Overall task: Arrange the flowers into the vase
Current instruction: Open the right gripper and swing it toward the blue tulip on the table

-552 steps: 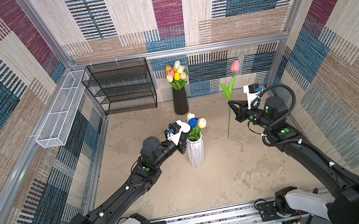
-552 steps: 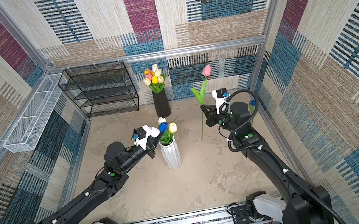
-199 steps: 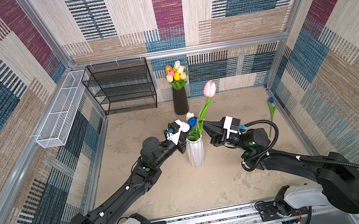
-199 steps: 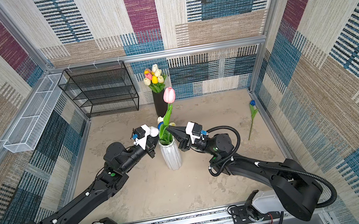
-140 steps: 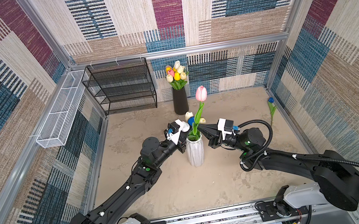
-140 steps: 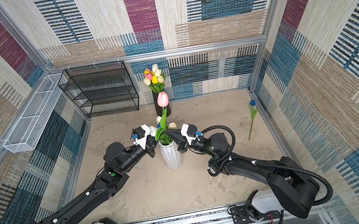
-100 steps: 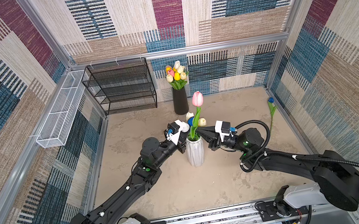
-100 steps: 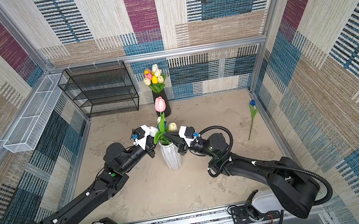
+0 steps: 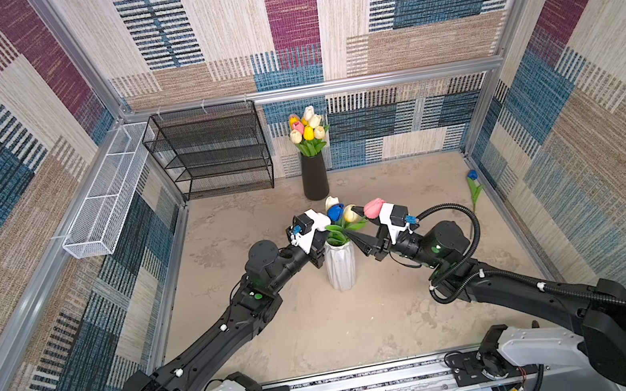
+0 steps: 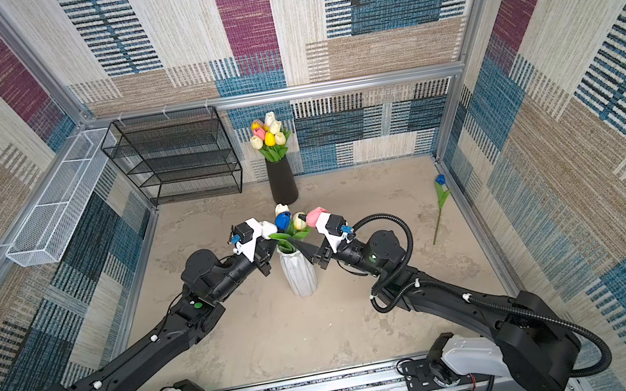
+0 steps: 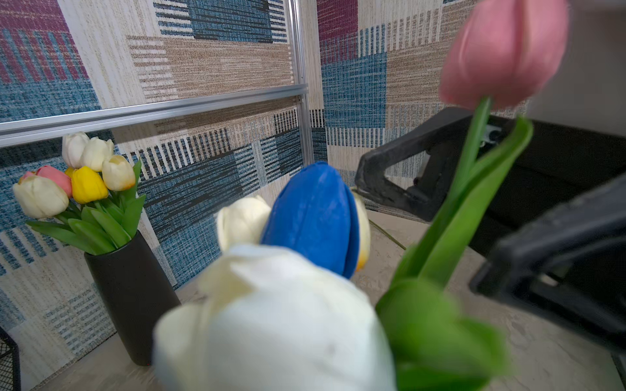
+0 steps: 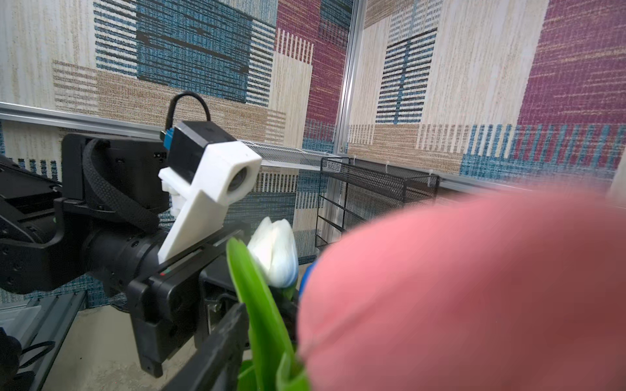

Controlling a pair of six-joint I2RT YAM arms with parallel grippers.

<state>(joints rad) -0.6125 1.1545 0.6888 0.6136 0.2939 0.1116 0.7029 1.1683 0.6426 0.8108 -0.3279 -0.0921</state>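
Note:
A white ribbed vase (image 9: 341, 270) (image 10: 299, 276) stands mid-floor and holds flowers: white (image 11: 274, 321), blue (image 11: 315, 216), cream (image 9: 349, 213) and pink (image 9: 373, 207) (image 10: 314, 216) (image 12: 474, 291) tulips. My right gripper (image 9: 358, 240) (image 10: 308, 254) is open at the vase's right. The pink tulip's stem (image 11: 469, 162) runs between its spread fingers (image 11: 382, 182) without being pinched. At the vase's left rim sits my left gripper (image 9: 318, 255) (image 10: 267, 264), shut, with its tips hidden by flowers. A blue tulip (image 9: 473, 189) (image 10: 441, 196) lies on the floor near the right wall.
At the back wall a black vase (image 9: 314, 179) (image 10: 281, 180) (image 11: 132, 291) holds several tulips. To its left stands a black mesh shelf (image 9: 212, 152) (image 10: 176, 162). A white wire basket (image 9: 106, 202) hangs on the left rail.
My right arm carried the pink tulip from the right wall to the white vase and lowered its stem in. Its jaws then opened and the pink head tipped toward the hand. The left arm stayed still.

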